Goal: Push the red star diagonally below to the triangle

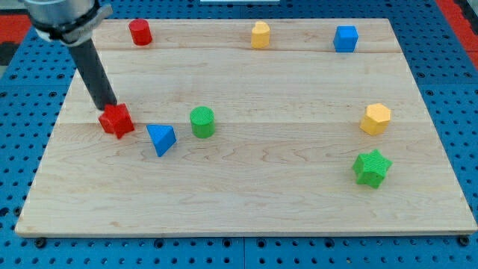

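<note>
While pressing with my tip (108, 106) against the far-left edge of the red star (116, 120), worth weighing the hazards first.

Main risk: driving straight along the present line, toward the near right. Leads close past the left of the blue triangle (161, 139), just beside the star on its right and slightly nearer. Could knock the triangle aside, perhaps toward the green cylinder (202, 122) close on its right, and so shift the very landmark needed for the goal.

Second risk: off-centre contact. Touching at one corner of a spiky shape, not behind its middle. Likely to spin the star and let it slip round the rod instead of travelling. Probably best to get round to the far side and push toward the near edge, finishing near-left of the triangle.

Third risk, a lesser one: overshooting toward the near edge of the wooden board (246, 224). Plenty of bare wood there, though.

Position of the star: left part of the board, about midway between far and near edges, immediately near-right of my tip and apparently touching it. Not yet diagonally below the triangle; level with it or slightly farther.

No pincer fitted: only a plain dark rod, with nothing to spread, press together or pinch.

Well apart and no concern: red cylinder (140, 32), yellow block (260, 34), blue cube (345, 38), yellow hexagonal block (376, 119), green star (372, 167).
</note>
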